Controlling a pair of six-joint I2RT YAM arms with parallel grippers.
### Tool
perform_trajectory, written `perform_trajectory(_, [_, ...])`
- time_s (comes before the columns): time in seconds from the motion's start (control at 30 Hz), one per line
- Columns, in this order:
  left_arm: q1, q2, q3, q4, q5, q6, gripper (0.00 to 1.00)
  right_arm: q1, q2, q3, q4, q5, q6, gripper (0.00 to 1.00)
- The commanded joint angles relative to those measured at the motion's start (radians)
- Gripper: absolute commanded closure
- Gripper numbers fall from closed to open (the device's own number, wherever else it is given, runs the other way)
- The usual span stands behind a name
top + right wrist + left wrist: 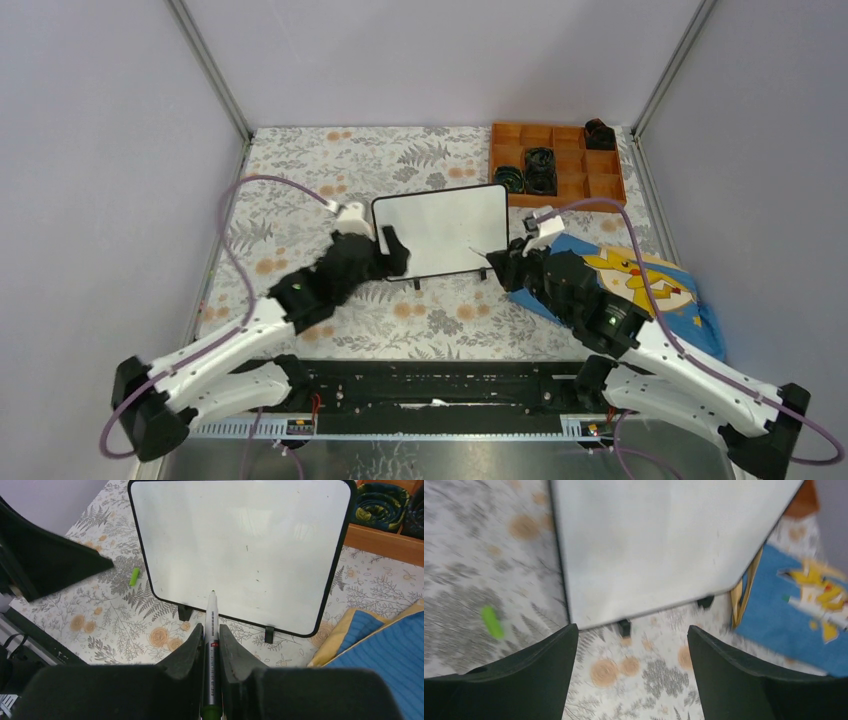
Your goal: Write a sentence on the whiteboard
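right wrist, right end effector [211,628] clamping marker [212,607], tip seemingly at whiteboard [240,545] edge, left end effector [631,629] spread

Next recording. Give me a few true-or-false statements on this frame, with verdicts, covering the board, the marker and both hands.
1. The whiteboard bears no writing. True.
2. The right hand is shut on a marker whose tip points at the board. True.
3. The left hand grips the green cap. False: that hand is open and empty, and the cap lies on the tablecloth, left of the board.
4. The blue cloth lies left of the board. False: it lies to the board's right.
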Motion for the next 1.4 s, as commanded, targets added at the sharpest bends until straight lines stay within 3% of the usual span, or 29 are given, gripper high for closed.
perform_trajectory(0.0, [0.243, -0.153, -0.019, 0.001, 0.212, 0.14, 0.13, 0.014, 0.056, 0.09, 0.106, 0.003, -0.055, 1.0])
perform_trajectory(0.1, [0.415, -0.211, -0.003, 0.02, 0.395, 0.16, 0.12, 0.057, 0.127, 0.133, 0.133, 0.05, -0.071, 1.0])
perform_trajectory(0.23, [0.559, -0.214, -0.011, 0.098, 0.61, 0.151, 0.11, 0.125, 0.219, 0.172, 0.2, 0.15, -0.098, 1.0])
perform_trajectory(0.4, [0.625, -0.152, -0.049, 0.258, 0.774, 0.076, 0.1, 0.206, 0.321, 0.21, 0.286, 0.369, -0.157, 1.0])
perform_trajectory(0.53, [0.677, -0.141, -0.099, 0.43, 0.894, 0.002, 0.1, 0.209, 0.368, 0.217, 0.337, 0.434, -0.151, 1.0])
perform_trajectory(0.67, [0.682, -0.157, -0.161, 0.56, 0.883, -0.043, 0.1, 0.209, 0.39, 0.218, 0.338, 0.408, -0.148, 1.0])
perform_trajectory(0.8, [0.682, -0.191, -0.247, 0.653, 0.666, -0.17, 0.09, 0.209, 0.396, 0.212, 0.325, 0.369, -0.136, 1.0])
perform_trajectory(1.03, [0.683, -0.153, -0.268, 0.675, 0.571, -0.077, 0.08, 0.209, 0.366, 0.161, 0.338, 0.335, -0.111, 1.0])
perform_trajectory(1.27, [0.766, -0.102, -0.287, 0.806, 0.773, -0.049, 0.08, 0.209, 0.346, 0.143, 0.313, 0.326, -0.091, 1.0])
perform_trajectory(1.37, [0.784, -0.034, -0.23, 0.761, 0.855, -0.019, 0.08, 0.209, 0.341, 0.137, 0.319, 0.315, -0.079, 1.0])
